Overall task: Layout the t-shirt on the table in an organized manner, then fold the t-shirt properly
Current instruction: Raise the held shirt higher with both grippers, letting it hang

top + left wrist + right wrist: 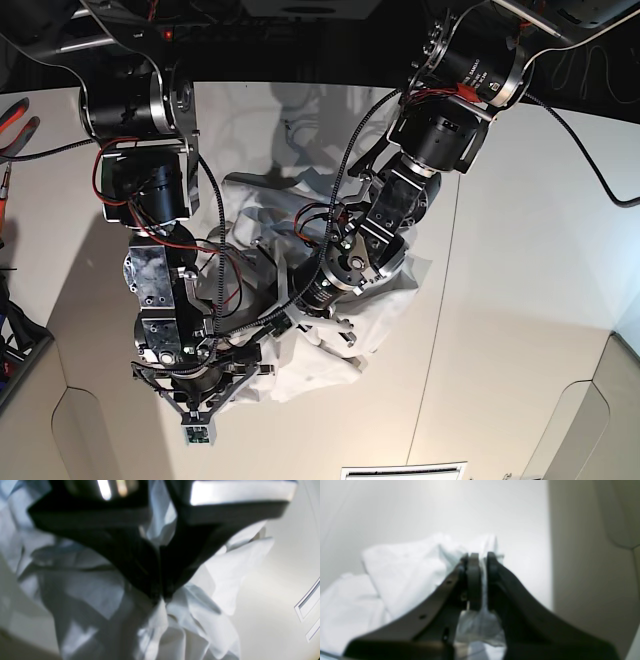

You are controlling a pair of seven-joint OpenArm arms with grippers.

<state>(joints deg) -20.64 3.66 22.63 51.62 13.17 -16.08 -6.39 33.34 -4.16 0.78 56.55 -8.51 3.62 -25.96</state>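
Thin white cotton, the crumpled short-sleeved t-shirt [375, 300], lies bunched near the centre of my wide matte white surface [520, 270], under both my arms. My left hand [161, 597] is clamped together on a gathered ridge of cloth, fabric fanning toward six o'clock in the left wrist view. My right hand [480, 562] is likewise pinched on a thin fold, cloth showing between its dark fingers [473, 580]. Risks, as I judge them: each grip may hold several layers, so lifting would raise a knot, not an edge. Pulling apart unevenly could slip the thin fold from my right hand. The wrist cables hang close to the cloth and could snag.
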